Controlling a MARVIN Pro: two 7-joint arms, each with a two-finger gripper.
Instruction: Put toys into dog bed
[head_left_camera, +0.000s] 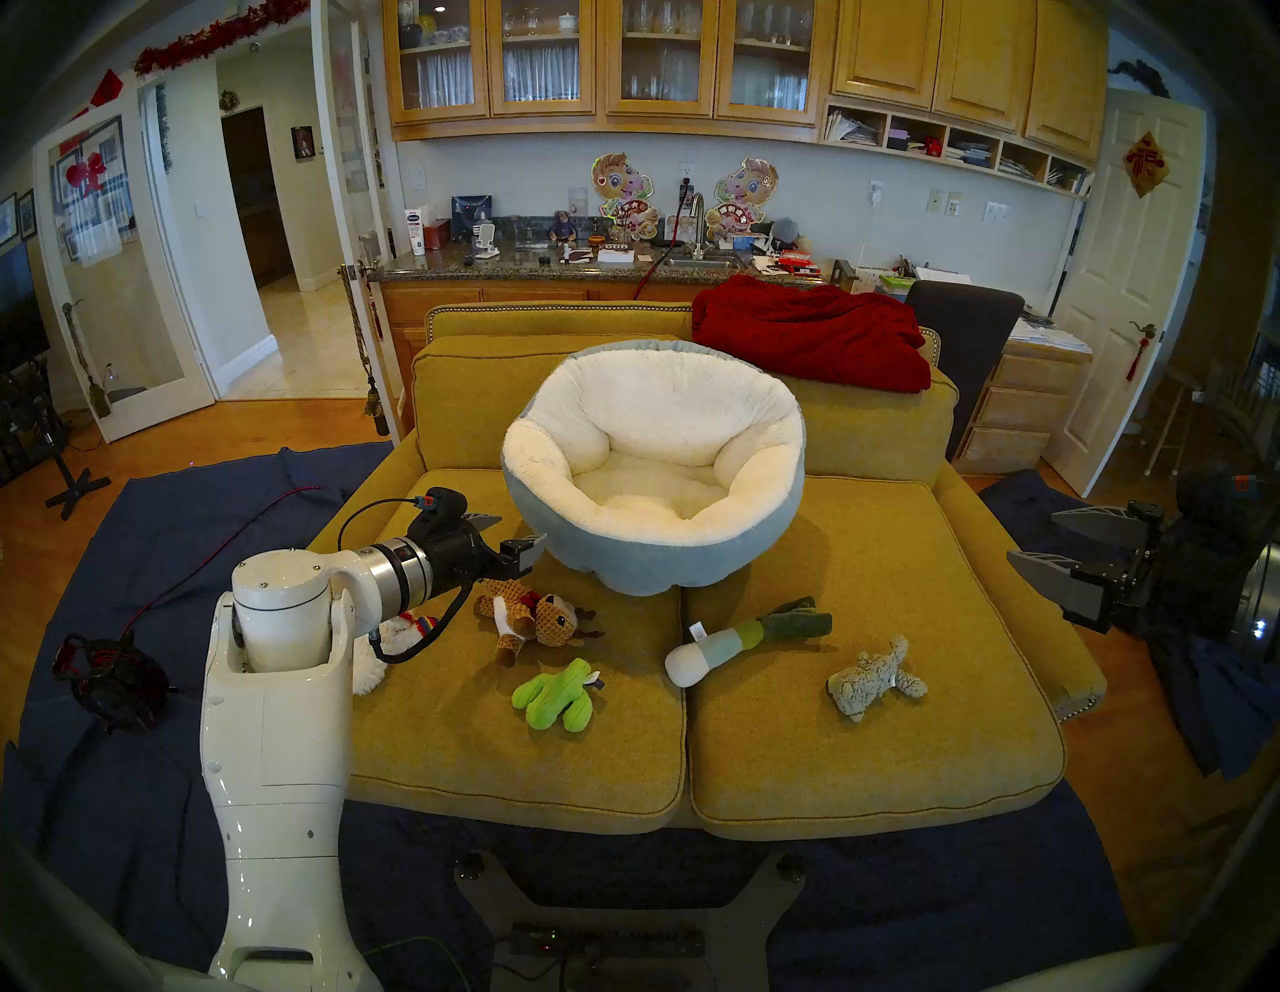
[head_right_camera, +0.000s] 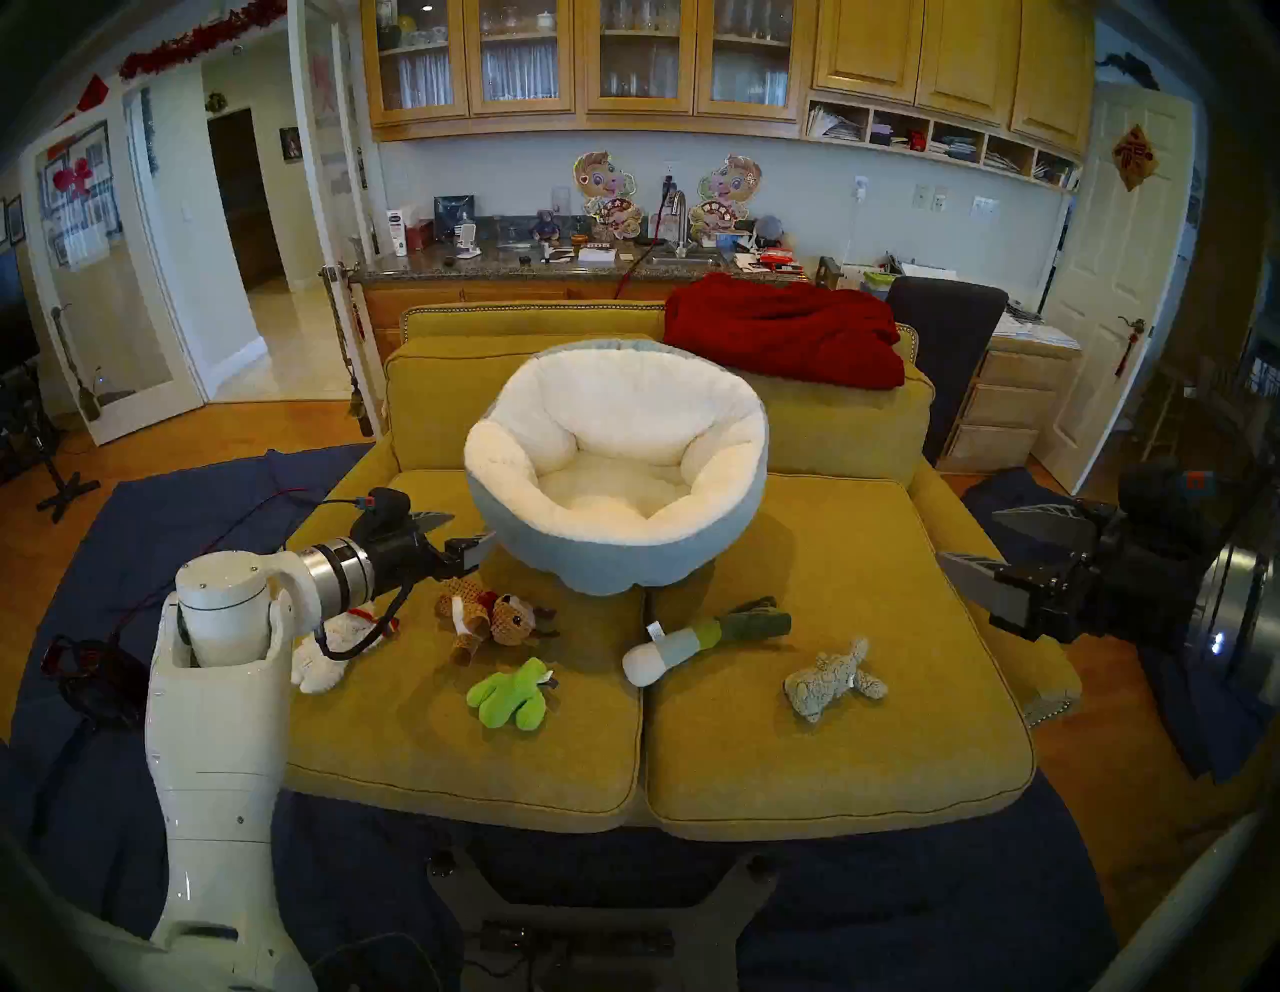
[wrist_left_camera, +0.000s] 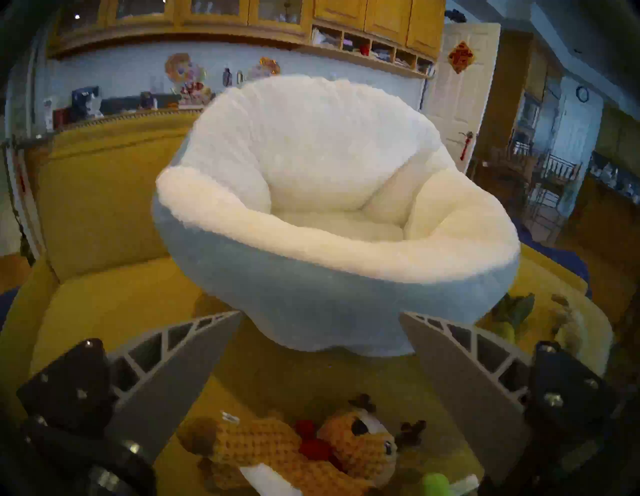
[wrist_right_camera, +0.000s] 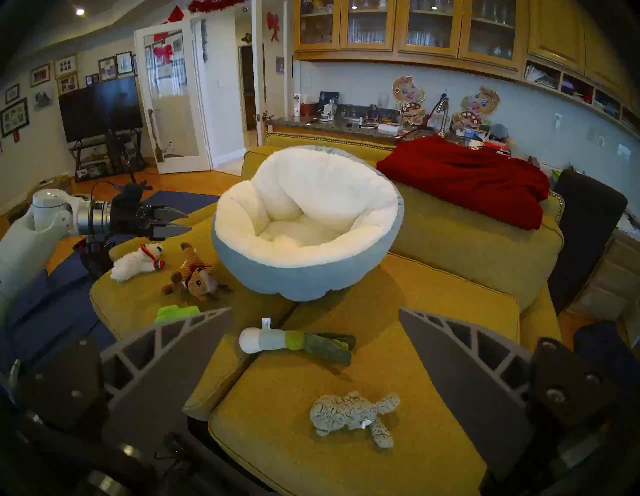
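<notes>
Our left fingers (head_left_camera: 509, 535) hang released above the reindeer (head_left_camera: 537, 616), beside the empty bed (head_left_camera: 658, 554); our right fingers (head_left_camera: 1049, 547) also gape, holding nothing.

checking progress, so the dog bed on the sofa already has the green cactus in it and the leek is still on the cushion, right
Not quite. The dog bed is empty, as the head view shows. The green cactus lies on the sofa cushion in front of the bed. The leek is indeed on the cushion.
</notes>
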